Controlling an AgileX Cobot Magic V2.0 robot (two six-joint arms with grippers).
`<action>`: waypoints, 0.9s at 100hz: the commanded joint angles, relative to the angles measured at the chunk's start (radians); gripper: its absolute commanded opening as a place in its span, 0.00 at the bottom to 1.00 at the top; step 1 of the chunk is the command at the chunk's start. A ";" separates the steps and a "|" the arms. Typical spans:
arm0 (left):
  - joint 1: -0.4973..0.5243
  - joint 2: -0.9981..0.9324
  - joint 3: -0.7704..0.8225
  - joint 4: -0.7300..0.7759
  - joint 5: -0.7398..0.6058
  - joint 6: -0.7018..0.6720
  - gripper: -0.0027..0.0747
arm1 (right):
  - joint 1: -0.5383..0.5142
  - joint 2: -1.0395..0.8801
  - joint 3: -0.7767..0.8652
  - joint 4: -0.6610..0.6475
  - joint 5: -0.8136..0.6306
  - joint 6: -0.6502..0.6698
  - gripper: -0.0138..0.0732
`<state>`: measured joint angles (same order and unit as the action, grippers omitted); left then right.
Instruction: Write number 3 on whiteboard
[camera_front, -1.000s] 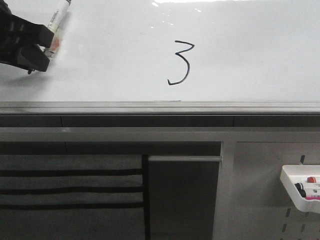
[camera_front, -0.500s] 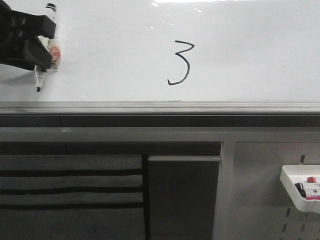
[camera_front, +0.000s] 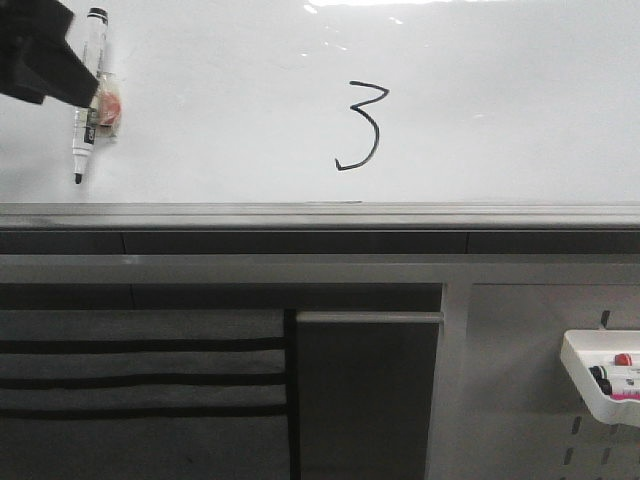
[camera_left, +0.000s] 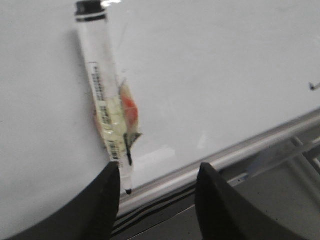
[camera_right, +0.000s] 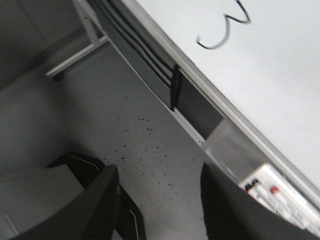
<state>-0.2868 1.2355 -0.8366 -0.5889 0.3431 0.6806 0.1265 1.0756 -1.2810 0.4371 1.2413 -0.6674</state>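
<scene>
Number 3 (camera_front: 362, 126) sits finished mid-board on the whiteboard (camera_front: 500, 100), hooked tail low, just above the grey ledge (camera_front: 320, 212). Marker (camera_front: 87, 95) lies flat on the board at far left, tip toward the ledge, apparently set down since the writing looks done. Left end effector (camera_left: 155, 200) hangs just beside it, fingers spread, gripping nothing. Right end effector (camera_right: 157, 200) also spread and empty, aimed at the floor (camera_right: 125, 115), well away from the board.
</scene>
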 joint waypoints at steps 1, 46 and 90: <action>0.002 -0.129 -0.026 0.062 0.085 -0.038 0.45 | -0.006 -0.064 -0.012 -0.112 -0.071 0.235 0.51; 0.104 -0.768 0.201 0.486 0.007 -0.535 0.01 | -0.010 -0.514 0.556 -0.204 -0.760 0.514 0.07; 0.104 -0.909 0.451 0.397 -0.063 -0.539 0.01 | -0.010 -0.596 0.729 -0.204 -0.864 0.514 0.07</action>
<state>-0.1874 0.3194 -0.3847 -0.1762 0.3656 0.1509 0.1228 0.4779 -0.5274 0.2248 0.4636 -0.1553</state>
